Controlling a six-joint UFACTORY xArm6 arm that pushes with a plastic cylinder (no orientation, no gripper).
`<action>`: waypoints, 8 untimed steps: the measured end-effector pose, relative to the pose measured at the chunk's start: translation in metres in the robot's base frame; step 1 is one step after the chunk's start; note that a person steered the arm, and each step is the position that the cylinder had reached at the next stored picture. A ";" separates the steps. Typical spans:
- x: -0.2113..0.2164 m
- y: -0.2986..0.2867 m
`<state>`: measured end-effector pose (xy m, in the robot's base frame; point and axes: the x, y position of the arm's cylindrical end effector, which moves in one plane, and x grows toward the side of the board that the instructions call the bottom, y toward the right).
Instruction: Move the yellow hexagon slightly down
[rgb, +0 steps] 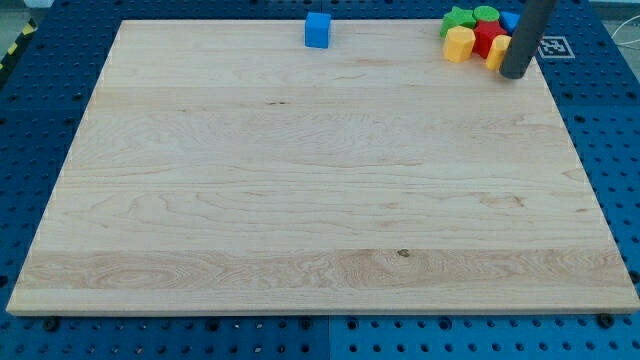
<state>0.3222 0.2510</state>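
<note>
Approach step, by the look of it: my tip (516, 75), bare rod grasping nothing, just right of cluster at top right. Yellow hexagon (459, 44) on cluster's left. Next: reach above hexagon, push gently downward.

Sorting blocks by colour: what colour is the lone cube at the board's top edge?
Blue. The cube shows clearly in the camera view, apart from the cluster.
</note>
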 end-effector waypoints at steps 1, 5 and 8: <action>0.038 -0.003; 0.032 -0.081; 0.000 -0.123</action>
<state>0.3218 0.1276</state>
